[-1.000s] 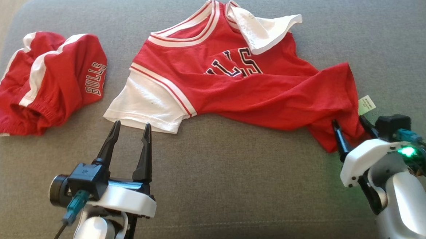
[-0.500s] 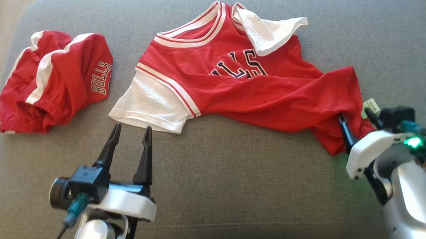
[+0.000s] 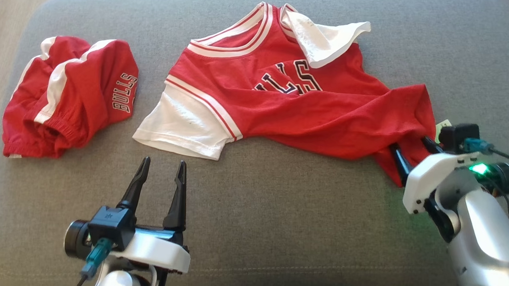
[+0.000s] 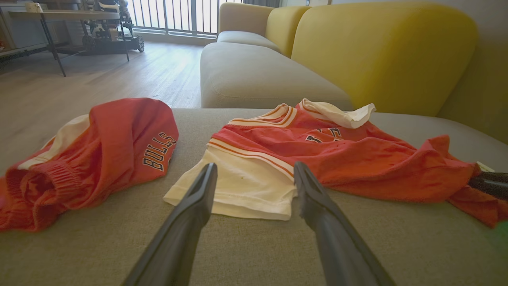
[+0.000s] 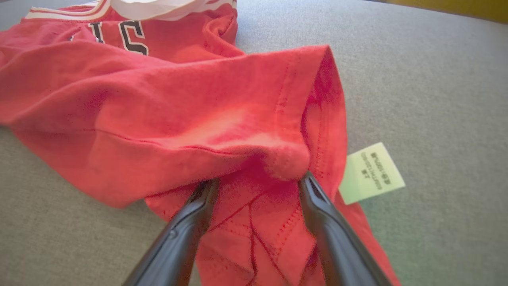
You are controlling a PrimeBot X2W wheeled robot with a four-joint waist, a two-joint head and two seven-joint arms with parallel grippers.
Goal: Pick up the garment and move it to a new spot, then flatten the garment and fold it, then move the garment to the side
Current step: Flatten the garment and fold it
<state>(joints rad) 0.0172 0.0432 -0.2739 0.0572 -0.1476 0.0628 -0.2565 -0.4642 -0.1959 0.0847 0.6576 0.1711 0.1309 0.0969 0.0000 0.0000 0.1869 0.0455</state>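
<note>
- Though not yet clamped on anything, reaches with the right gripper (image 5: 258, 184) into the bunched hem corner of the red jersey (image 3: 291, 105): fingers spread wide, a fold of cloth lying between and over their tips.
- Lies mostly ahead and to the left of that gripper, spread across the grey cushion (image 3: 277, 214), chest up, one white sleeve (image 3: 181, 126) flat, the other flipped over beside the neckline.
- Shows a pale care label (image 5: 371, 172) just right of the right-hand finger, poking out from the hem.
- Holds the left gripper (image 3: 164, 161) open as well, empty, tips just short of the flat white sleeve; red shorts (image 3: 69, 98) heaped further to its left, apart from the jersey.
- Looks light, thin and limp: likely to sag, stretch and drag if lifted by one corner; no stiffness, nothing fragile, probably some cling to the woven cushion.
- Best taken at two points: the doubled seam of the hem corner at the right gripper, and the sleeve hem or shoulder ahead of the left, pinching both layers together.
</note>
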